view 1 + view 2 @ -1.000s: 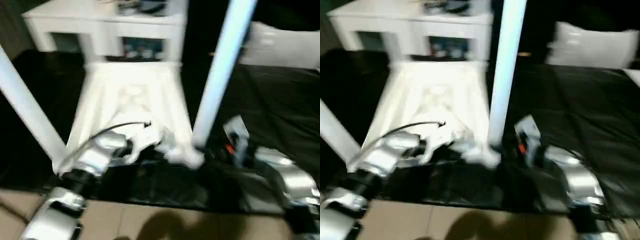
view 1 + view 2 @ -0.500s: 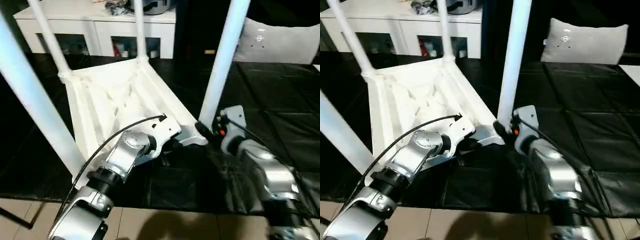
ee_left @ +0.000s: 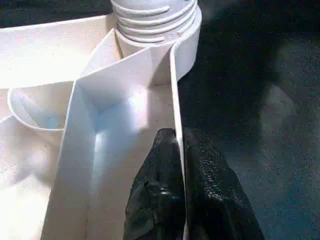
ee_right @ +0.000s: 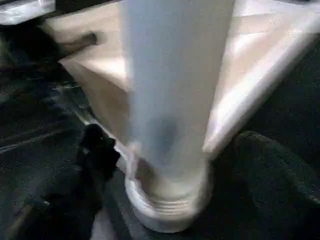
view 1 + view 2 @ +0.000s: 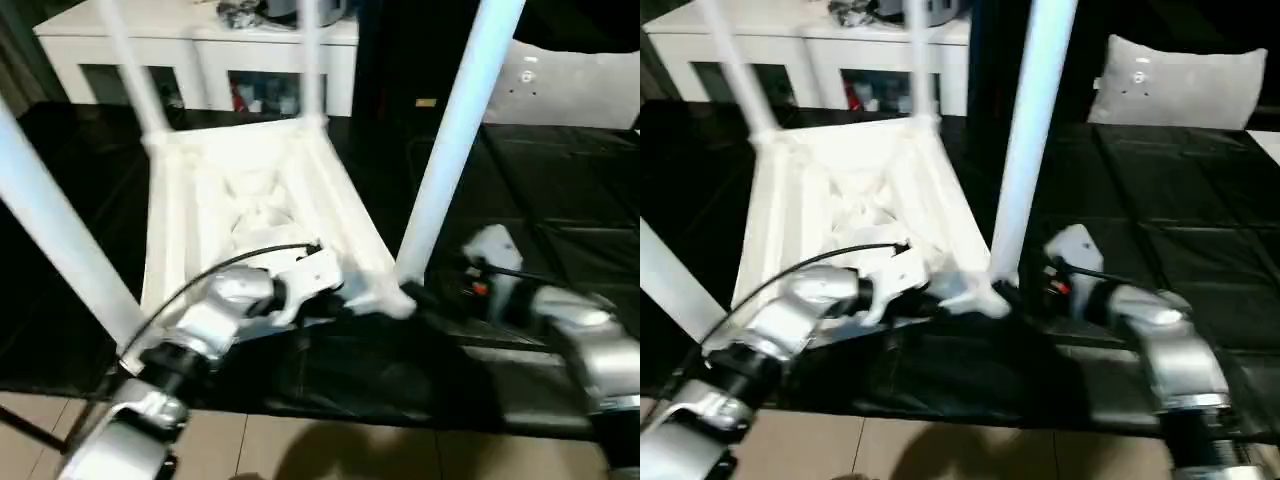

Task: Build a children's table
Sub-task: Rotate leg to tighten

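Here, left fingers (image 3: 172, 165) pinch the tabletop (image 5: 250, 190) rim; right fingers' (image 4: 95, 150) state unclear.

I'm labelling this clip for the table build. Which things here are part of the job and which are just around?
Part of the job:
- tabletop, upside down, ribs up
- four legs, e.g. near right leg
- left end effector, pinching the tabletop's rim
- right end effector, beside the near right leg's base

Just around:
- white cabinet
- grey cushion
- black floor mat
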`<state>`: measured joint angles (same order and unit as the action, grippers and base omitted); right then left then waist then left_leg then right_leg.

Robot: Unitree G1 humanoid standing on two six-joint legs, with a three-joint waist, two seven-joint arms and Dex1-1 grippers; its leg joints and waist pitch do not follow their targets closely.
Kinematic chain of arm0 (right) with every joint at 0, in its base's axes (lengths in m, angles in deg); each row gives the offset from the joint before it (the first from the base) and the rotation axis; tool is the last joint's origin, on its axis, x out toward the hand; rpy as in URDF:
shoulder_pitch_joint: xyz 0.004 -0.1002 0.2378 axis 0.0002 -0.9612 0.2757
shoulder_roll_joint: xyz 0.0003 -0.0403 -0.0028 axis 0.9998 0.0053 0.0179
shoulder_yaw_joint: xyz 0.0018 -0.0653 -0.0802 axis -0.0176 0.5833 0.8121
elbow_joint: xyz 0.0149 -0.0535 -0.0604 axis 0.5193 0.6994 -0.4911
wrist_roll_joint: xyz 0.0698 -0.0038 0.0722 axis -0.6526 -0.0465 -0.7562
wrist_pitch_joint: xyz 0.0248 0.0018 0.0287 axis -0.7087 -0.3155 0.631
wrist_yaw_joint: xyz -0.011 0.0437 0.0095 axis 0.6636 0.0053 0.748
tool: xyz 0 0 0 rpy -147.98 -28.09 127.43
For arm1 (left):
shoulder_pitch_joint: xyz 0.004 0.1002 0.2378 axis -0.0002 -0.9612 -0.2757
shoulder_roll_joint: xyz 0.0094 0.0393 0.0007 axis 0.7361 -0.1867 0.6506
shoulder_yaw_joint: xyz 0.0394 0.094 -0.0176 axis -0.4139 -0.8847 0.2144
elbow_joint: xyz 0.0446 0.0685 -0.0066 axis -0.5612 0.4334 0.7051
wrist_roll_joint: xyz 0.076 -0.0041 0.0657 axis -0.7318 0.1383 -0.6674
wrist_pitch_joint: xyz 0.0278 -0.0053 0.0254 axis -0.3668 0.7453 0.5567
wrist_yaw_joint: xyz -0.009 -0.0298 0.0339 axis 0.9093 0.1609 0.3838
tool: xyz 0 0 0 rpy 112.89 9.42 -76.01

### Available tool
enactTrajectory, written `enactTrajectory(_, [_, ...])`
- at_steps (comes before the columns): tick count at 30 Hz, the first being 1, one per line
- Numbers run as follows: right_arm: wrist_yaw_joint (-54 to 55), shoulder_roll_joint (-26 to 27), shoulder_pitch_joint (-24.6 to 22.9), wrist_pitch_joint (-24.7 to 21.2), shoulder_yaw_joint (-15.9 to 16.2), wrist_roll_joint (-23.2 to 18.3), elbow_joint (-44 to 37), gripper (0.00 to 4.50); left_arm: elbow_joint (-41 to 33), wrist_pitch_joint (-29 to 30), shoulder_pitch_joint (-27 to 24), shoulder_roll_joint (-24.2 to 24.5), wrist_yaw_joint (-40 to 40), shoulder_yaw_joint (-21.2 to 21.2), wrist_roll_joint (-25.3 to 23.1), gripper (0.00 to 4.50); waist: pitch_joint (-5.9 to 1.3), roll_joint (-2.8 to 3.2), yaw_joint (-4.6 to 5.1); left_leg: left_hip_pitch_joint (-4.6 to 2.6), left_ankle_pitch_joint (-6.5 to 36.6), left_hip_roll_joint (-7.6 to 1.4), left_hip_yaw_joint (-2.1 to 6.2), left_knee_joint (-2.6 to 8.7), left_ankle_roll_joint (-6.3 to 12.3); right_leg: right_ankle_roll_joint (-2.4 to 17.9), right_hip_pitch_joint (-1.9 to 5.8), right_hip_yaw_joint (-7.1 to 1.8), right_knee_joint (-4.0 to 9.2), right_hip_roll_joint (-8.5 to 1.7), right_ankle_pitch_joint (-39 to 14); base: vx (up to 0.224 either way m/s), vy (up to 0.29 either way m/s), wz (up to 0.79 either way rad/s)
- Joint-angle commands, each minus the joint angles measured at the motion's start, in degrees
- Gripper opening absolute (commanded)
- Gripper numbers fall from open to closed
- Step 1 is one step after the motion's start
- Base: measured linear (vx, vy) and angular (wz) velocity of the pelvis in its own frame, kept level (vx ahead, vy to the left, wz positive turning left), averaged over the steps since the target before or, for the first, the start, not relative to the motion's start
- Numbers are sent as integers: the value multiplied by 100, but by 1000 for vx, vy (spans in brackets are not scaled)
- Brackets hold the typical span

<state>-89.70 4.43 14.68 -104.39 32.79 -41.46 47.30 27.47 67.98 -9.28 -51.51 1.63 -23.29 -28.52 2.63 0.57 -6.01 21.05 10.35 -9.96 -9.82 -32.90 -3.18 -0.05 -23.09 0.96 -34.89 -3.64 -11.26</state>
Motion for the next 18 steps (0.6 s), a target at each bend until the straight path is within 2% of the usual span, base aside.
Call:
enactTrajectory(1, [-518,-166,22,75,144,-143,-71,379,104,-311,8,124,462,-299,-53,0,-311,-146,-17,-29,1060,-284,55,322,512,1111,278,-176,462,-409,-1143,0,0,0])
enactTrajectory(3, [-711,-234,92,161,239,-90,56,340,102,-443,38,241,723,-366,-39,0,-315,-131,-70,-46,1008,-308,49,321,471,1208,253,-171,435,-419,-1019,0,0,0])
enactTrajectory(7, [-958,-275,224,190,339,-111,239,320,21,-540,55,386,1092,-471,-7,0,-308,-140,-86,-51,1018,-303,45,320,419,1330,258,-158,410,-413,-938,0,0,0])
enactTrajectory(8, [-1089,-272,301,186,385,-130,322,296,-34,-582,51,443,1287,-520,5,0,-311,-143,-97,-52,1014,-308,44,320,408,1339,264,-160,401,-421,-928,0,0,0])
enactTrajectory(12, [-1347,-268,382,88,509,-192,366,269,-7,-712,74,474,1483,-582,48,0,-313,-153,-133,-55,961,-313,36,308,412,1358,268,-164,387,-420,-850,0,0,0])
enactTrajectory(15, [-1620,-296,387,-35,670,-244,337,246,80,-813,117,473,1546,-599,50,0,-322,-149,-196,-66,896,-321,31,292,454,1378,261,-166,372,-422,-747,0,0,0])
enactTrajectory(16, [-1657,-300,388,-45,683,-258,341,242,109,-823,132,463,1545,-591,48,0,-321,-163,-203,-63,894,-318,28,289,455,1380,262,-166,369,-418,-749,0,0,0])
enactTrajectory(18, [-1708,-306,380,-73,699,-281,336,216,146,-824,149,448,1546,-574,54,0,-314,-154,-228,-64,924,-318,34,299,408,1360,259,-164,376,-425,-872,0,0,0])
